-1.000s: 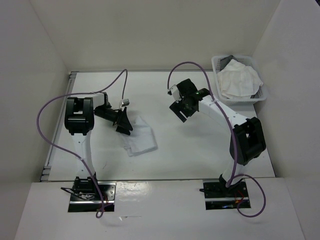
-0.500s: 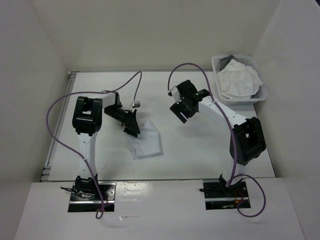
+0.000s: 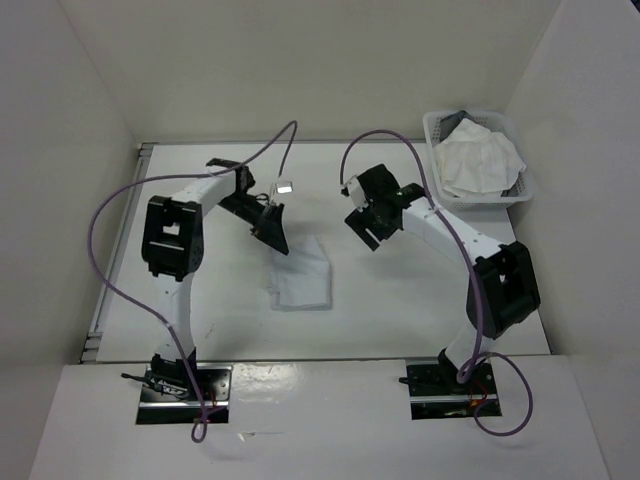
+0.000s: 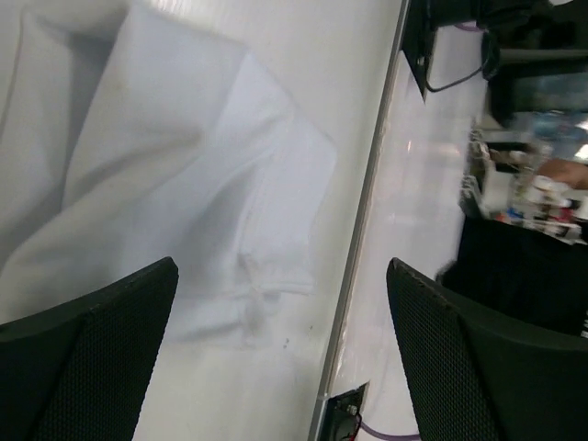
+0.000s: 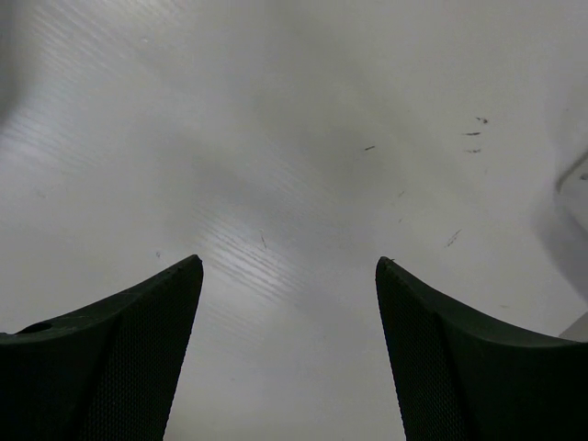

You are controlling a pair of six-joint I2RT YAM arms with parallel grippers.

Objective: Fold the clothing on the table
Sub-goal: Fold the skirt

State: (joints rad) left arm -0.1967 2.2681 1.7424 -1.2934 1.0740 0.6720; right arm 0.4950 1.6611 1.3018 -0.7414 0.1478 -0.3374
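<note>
So the big white tabletop [image 3: 400, 320] is taking up most of the view from above, with plain white wall panels [image 3: 300, 70] boxing it in on three sides. Both arms are reaching out over it from the near edge: the left arm [image 3: 175, 235] is bending in toward the middle, and the right arm [image 3: 450, 230] is stretching up and leaning left, with purple cables [image 3: 380, 133] looping off them.

A white plastic basket [image 3: 432, 125] is sitting in the far right corner with some crumpled white cloth [image 3: 478, 155] piled in it.

The clothing [image 3: 303, 283] is lying flat on the tabletop a bit left of centre, between the two arms and well apart from the basket. It's looking like a rumpled rectangle, and the left wrist view is showing layered folds and a hem [image 4: 165, 184].

The left pincer [image 3: 275, 232] is hanging wide open right at the far left corner of the clothing, gripping nothing; can't tell if it's touching the fabric. From its own camera [image 4: 283, 276] the cloth is showing between the black fingers [image 4: 92, 340].

The right pincer [image 3: 368, 228] is also standing open and empty, pointing down at bare tabletop [image 5: 289, 266], near the clothing but off to its right
</note>
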